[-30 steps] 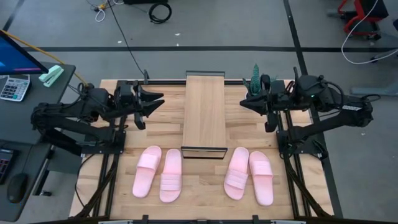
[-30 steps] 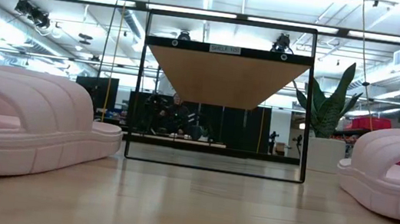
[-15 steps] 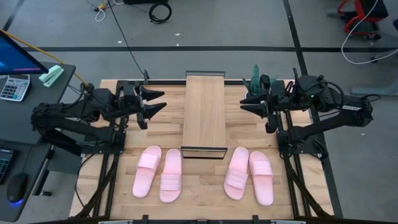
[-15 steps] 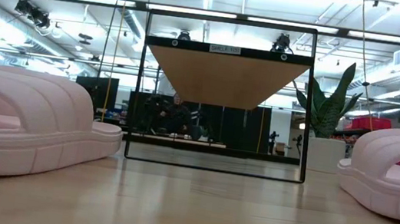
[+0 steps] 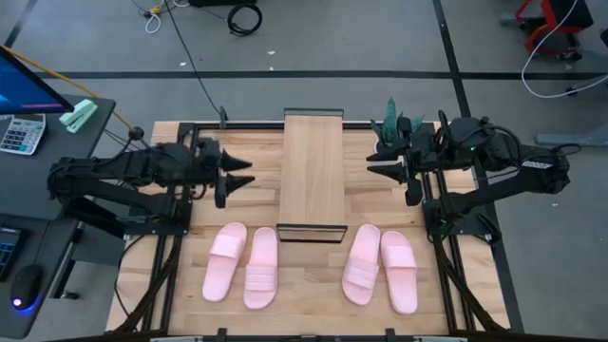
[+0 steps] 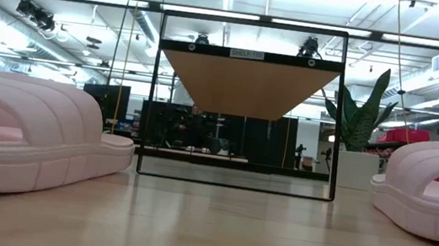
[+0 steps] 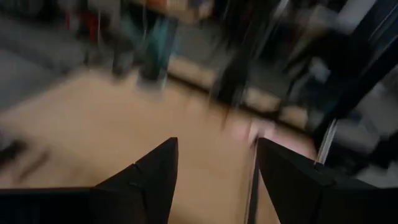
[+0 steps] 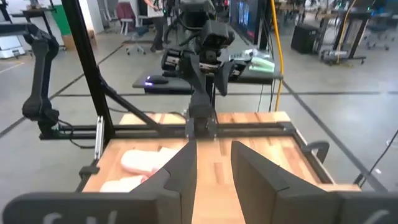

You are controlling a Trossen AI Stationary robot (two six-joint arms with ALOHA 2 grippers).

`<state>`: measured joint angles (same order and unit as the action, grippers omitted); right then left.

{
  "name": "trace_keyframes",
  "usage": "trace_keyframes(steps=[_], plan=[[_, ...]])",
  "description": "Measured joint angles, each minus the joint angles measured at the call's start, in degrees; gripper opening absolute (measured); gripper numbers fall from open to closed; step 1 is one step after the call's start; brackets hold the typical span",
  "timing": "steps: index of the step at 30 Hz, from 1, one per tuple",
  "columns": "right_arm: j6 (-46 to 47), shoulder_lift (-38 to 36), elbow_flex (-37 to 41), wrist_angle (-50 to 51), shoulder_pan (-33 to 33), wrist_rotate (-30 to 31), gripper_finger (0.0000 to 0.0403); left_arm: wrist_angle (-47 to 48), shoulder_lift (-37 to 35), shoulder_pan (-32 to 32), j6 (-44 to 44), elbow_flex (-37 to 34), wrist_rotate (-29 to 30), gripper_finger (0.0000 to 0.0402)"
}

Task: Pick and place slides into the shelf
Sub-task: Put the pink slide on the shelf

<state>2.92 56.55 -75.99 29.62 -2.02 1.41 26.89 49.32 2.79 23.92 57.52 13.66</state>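
Four pale pink slides lie soles down on the table's near half: a left pair and a right pair. In the low view one slide shows at each side. The shelf, a light-wood board on a black frame, stands at the table's middle, running far to near. My left gripper hovers open left of the shelf. My right gripper hovers open right of it and faces the board.
A small green plant stands at the far right corner behind my right gripper. Black arm frames flank the shelf. A desk with a calculator sits beyond the table's left edge. Bare wood lies between the two pairs.
My left gripper has come down toward the table, turning at the wrist, and has stayed open. The slides and the shelf have kept still.
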Motion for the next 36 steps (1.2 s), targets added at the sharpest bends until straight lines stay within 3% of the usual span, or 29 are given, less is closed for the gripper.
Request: trace_keyframes(steps=[3, 8, 13, 19, 27, 36], plan=[[0.4, 0.0, 0.0, 1.9, 0.0, 0.0, 0.0105, 10.3, 0.6, 0.0, 4.1, -0.1, -2.8, 0.0224], [0.5, 0.0, 0.0, 2.3, 0.0, 0.0, 0.0105, 18.5, 3.1, 0.0, 7.3, -0.1, -8.8, 0.0225], [1.7, 0.0, 0.0, 4.0, 0.0, 0.0, 0.0105, 18.2, 6.2, 0.0, 7.0, 0.0, -12.3, 0.0207], [8.2, 0.0, 0.0, 14.5, 0.0, -0.9, 0.0105, 19.1, 9.9, 0.0, 5.4, -0.1, -12.5, 0.0181], [17.2, 0.0, 1.4, 24.6, -0.3, -10.1, 0.0105, 18.7, 11.5, 0.0, 5.0, -0.1, -13.9, 0.018], [23.1, -0.7, 10.5, 25.3, -5.4, -16.3, 0.0105, 18.0, 11.4, 0.0, 5.4, -0.1, -13.8, 0.0174]])
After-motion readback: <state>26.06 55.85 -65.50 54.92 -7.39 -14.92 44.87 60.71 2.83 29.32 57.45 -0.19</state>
